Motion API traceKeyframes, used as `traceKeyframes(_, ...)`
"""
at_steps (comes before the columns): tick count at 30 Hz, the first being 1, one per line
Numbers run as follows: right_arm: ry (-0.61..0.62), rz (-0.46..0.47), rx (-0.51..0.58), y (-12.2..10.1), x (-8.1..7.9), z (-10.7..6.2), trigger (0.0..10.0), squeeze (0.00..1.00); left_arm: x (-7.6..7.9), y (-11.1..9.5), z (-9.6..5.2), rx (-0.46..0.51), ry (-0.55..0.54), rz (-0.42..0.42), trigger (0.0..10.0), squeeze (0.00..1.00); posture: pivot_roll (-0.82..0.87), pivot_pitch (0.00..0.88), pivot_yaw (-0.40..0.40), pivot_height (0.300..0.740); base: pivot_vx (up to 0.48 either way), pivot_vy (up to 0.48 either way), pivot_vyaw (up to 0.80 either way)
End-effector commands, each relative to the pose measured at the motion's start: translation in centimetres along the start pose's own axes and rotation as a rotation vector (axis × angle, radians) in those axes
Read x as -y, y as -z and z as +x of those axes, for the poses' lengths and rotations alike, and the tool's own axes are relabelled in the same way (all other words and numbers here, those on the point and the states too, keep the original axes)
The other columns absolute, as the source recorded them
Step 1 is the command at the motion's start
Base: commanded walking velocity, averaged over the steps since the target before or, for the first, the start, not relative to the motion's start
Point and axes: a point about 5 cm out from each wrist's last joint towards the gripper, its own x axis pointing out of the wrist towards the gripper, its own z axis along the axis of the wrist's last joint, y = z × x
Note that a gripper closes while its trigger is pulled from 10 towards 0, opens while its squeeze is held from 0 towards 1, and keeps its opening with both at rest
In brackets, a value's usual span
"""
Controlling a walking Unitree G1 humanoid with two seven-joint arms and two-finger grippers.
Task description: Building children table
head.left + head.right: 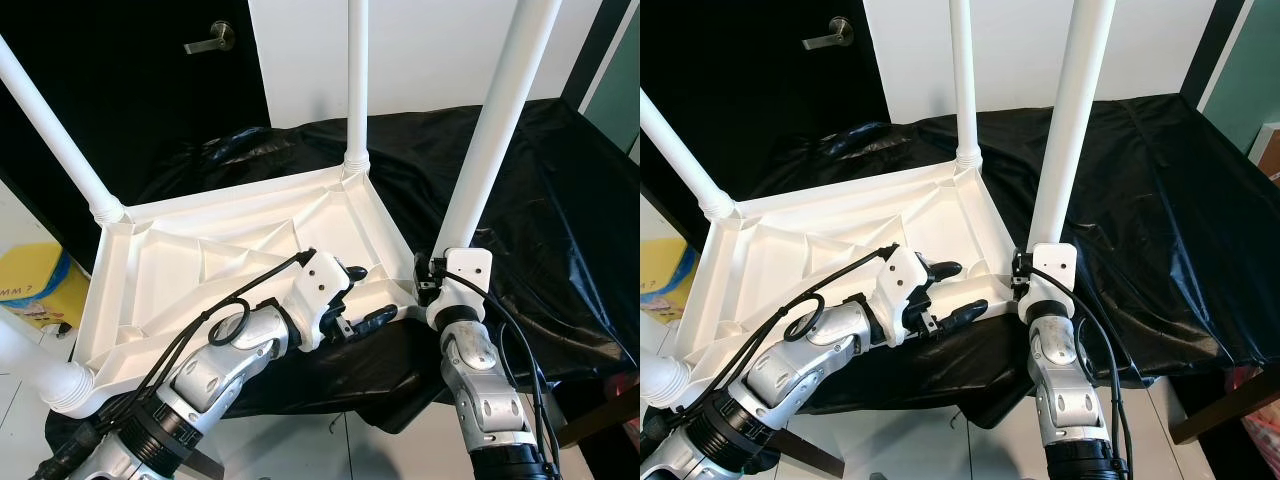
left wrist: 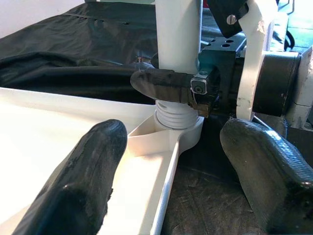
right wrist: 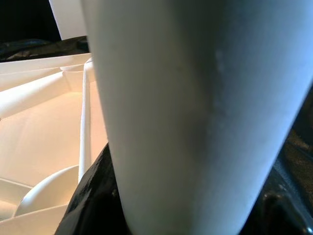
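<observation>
Open room above ribbed underside of upturned tabletop, between four upright legs. Near-right corner crowded: leg clamped by right gripper, left gripper spread just beside. Black cloth bare, passable rightward.

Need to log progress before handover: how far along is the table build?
Three white legs stand in corners of the upturned tabletop: far left, far middle, near left. In hand: the right tool grips the fourth leg at its threaded corner socket; the left tool, open, straddles the rim there. Left: seating that leg, flipping the table.
</observation>
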Motion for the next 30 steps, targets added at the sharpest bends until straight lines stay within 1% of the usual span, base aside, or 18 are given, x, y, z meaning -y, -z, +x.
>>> traceKeyframes(1,0.033,0.018,-0.049,0.9,0.4,-0.3,10.0,0.00,0.7,0.0,-0.1,-0.015,0.190,0.025,10.0,0.00,-0.13,0.012,0.055,0.740,0.000,0.000,0.00)
traceKeyframes(3,0.033,0.018,-0.049,0.9,0.4,-0.3,10.0,0.00,0.7,0.0,-0.1,-0.015,0.190,0.025,10.0,0.00,-0.13,0.012,0.055,0.740,0.000,0.000,0.00)
traceKeyframes(4,0.027,0.019,-0.041,0.7,0.5,-0.3,10.0,1.00,0.7,0.0,-0.1,-0.013,0.188,0.024,10.0,0.00,-0.13,0.018,0.057,0.740,0.000,0.000,0.00)
traceKeyframes(8,0.007,0.010,0.000,0.3,1.0,-0.5,10.0,1.00,0.7,0.0,0.0,-0.010,0.182,0.021,10.0,0.00,-0.14,0.029,0.058,0.740,0.000,0.000,0.00)
traceKeyframes(10,-0.019,0.004,0.041,-0.1,1.7,-0.7,10.0,1.00,0.8,0.0,0.0,-0.006,0.178,0.016,10.0,0.00,-0.14,0.035,0.057,0.740,0.000,0.000,0.00)
traceKeyframes(11,-0.019,0.004,0.041,-0.1,1.7,-0.7,10.0,1.00,0.8,0.0,0.0,-0.006,0.178,0.016,10.0,0.00,-0.14,0.035,0.057,0.740,0.000,0.000,0.00)
traceKeyframes(13,-0.039,0.000,0.064,-0.2,2.2,-0.9,10.0,1.00,0.9,0.0,0.0,-0.004,0.177,0.013,10.0,0.00,-0.14,0.036,0.058,0.740,0.000,0.000,0.00)
traceKeyframes(15,-0.039,0.000,0.064,-0.2,2.2,-0.9,10.0,1.00,0.9,0.0,0.0,-0.004,0.177,0.013,10.0,0.00,-0.14,0.036,0.058,0.740,0.000,0.000,0.00)
traceKeyframes(16,-0.083,0.004,0.065,-0.1,2.6,-1.1,10.0,0.00,0.9,0.0,0.0,-0.004,0.177,0.013,10.0,0.00,-0.15,0.039,0.057,0.740,0.000,0.000,0.00)
traceKeyframes(17,-0.083,0.004,0.065,-0.1,2.6,-1.1,10.0,0.00,0.9,0.0,0.0,-0.004,0.177,0.013,10.0,0.00,-0.15,0.039,0.057,0.740,0.000,0.000,0.00)
traceKeyframes(20,-0.290,0.020,0.060,-0.1,3.5,-1.4,10.0,0.00,0.9,0.0,0.1,-0.003,0.178,0.012,10.0,0.00,-0.15,0.039,0.061,0.740,0.000,0.000,0.00)
traceKeyframes(21,-0.290,0.020,0.060,-0.1,3.5,-1.4,10.0,0.00,0.9,0.0,0.1,-0.003,0.178,0.012,10.0,0.00,-0.15,0.039,0.061,0.740,0.000,0.000,0.00)
traceKeyframes(22,-0.362,0.010,0.064,-0.2,3.7,-1.3,10.0,0.00,0.9,0.0,0.1,-0.003,0.179,0.012,10.0,0.00,-0.15,0.040,0.061,0.740,0.000,0.000,0.00)
traceKeyframes(23,-0.405,0.002,0.067,-0.3,3.9,-1.2,10.0,0.00,0.9,0.0,0.1,-0.003,0.180,0.012,10.0,0.00,-0.15,0.040,0.061,0.740,0.000,0.000,0.00)
traceKeyframes(24,-0.455,-0.005,0.060,-0.4,4.0,-1.1,10.0,0.00,0.9,0.0,0.1,-0.002,0.181,0.012,10.0,0.00,-0.15,0.040,0.061,0.740,0.000,0.000,0.00)
traceKeyframes(25,-0.455,-0.005,0.060,-0.4,4.0,-1.1,10.0,0.00,0.9,0.0,0.1,-0.002,0.181,0.012,10.0,0.00,-0.15,0.040,0.061,0.740,0.000,0.000,0.00)
traceKeyframes(27,-0.562,-0.039,0.034,-0.6,4.8,-0.2,10.0,0.00,0.9,0.0,0.2,-0.002,0.185,0.014,10.0,0.00,-0.15,0.037,0.065,0.740,0.000,0.000,0.00)
traceKeyframes(30,-0.581,-0.053,0.033,-0.6,4.9,-0.1,10.0,0.00,0.9,0.0,0.2,-0.002,0.186,0.014,10.0,0.00,-0.15,0.036,0.067,0.740,0.000,0.000,0.00)
